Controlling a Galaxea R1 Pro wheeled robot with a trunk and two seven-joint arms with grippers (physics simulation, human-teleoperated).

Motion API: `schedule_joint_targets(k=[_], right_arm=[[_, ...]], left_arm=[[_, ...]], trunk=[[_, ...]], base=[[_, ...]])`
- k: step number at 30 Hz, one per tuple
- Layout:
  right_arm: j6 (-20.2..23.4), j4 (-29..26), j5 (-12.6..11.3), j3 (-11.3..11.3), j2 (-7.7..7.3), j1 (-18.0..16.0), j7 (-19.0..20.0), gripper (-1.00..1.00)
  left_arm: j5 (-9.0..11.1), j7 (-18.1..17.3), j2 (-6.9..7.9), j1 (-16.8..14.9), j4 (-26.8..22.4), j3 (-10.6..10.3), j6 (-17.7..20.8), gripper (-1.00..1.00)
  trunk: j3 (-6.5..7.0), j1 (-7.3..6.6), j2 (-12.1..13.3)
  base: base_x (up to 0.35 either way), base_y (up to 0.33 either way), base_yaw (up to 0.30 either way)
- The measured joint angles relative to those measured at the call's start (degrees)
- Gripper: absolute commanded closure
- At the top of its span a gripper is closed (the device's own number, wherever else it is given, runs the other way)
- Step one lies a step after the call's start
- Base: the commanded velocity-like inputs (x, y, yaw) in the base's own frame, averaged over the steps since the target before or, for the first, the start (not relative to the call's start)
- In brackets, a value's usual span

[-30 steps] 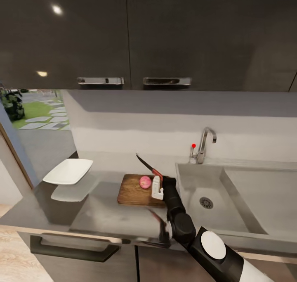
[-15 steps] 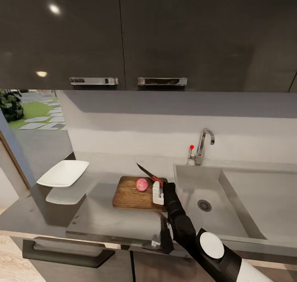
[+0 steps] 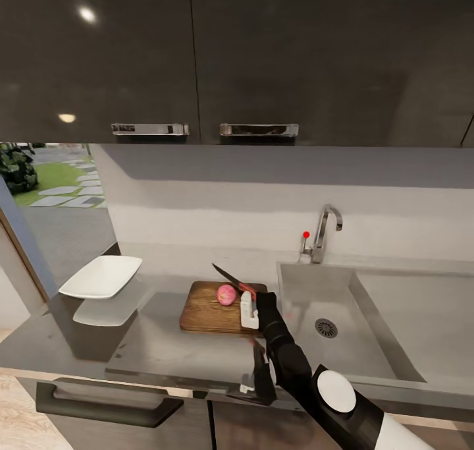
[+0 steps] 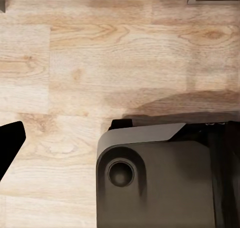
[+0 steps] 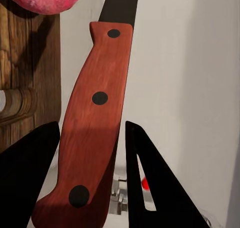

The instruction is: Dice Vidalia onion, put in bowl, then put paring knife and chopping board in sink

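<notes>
Right gripper [image 3: 248, 307] clamps the paring knife [image 5: 90, 133], red-brown riveted handle, dark blade at the pink onion's [image 3: 226, 294] twelve o'clock; left jaws: cannot tell.

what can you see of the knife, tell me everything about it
The knife is slim, with a red-brown wooden-looking handle carrying three dark rivets and a dark pointed blade. The right gripper is shut on its handle, a black finger on each side. In the head view it is held in the air, blade slanting up and away over the whole pink onion on the board, just left of the sink.
</notes>
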Motion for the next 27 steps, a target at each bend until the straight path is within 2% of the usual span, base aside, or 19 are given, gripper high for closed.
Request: schedule_joint_targets(k=[13, 17, 27], right_arm=[[-0.44, 0.01, -0.03, 0.00, 0.82, 0.00, -0.05, 1.00], [-0.45, 0.01, -0.06, -0.07, 1.94, 0.00, -0.03, 1.00], [-0.47, 0.01, 0.00, -0.06, 2.21, 0.00, -0.03, 1.00]], left_arm=[[0.01, 0.00, 0.08, 0.00, 0.00, 0.00, 0.00, -1.00], [0.00, 0.00, 0.09, 0.00, 0.00, 0.00, 0.00, -1.00], [0.00, 0.00, 0.09, 0.00, 0.00, 0.00, 0.00, -1.00]], trunk=[[0.00, 0.00, 0.00], [0.00, 0.00, 0.00], [0.00, 0.00, 0.00]], base=[[0.000, 0.000, 0.000], [0.000, 0.000, 0.000], [0.000, 0.000, 0.000]])
